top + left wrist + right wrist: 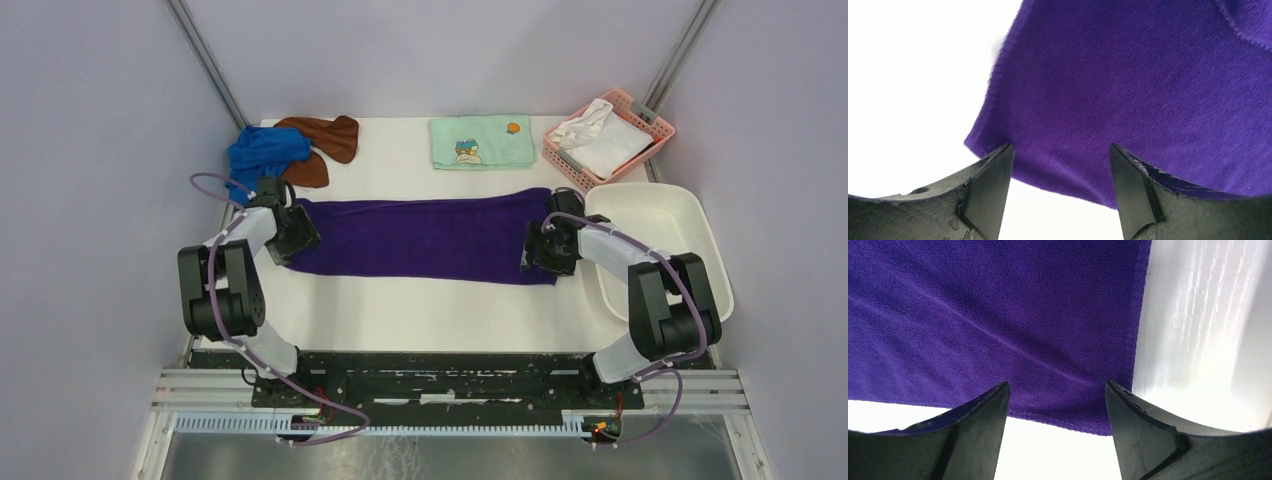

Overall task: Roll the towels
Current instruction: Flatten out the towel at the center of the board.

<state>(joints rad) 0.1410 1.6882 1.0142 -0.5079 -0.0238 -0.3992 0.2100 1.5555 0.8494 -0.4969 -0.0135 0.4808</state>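
Note:
The dark purple towel (420, 238) lies spread flat across the middle of the table. My left gripper (298, 240) is open over its near left corner; the left wrist view shows the purple towel (1128, 90) between and beyond the open fingers (990, 185). My right gripper (535, 252) is open over the near right corner, where the purple towel's hemmed edge (1048, 340) shows between the fingers (1128, 425). The royal blue towel (262, 152) and the rust-brown towel (325, 138) lie crumpled at the back left.
A pale green cartoon-print towel (482, 141) lies at the back centre. A pink basket (655, 125) holds a white cloth (600, 138) at the back right. A white tub (700, 240) stands at the right, close behind my right arm.

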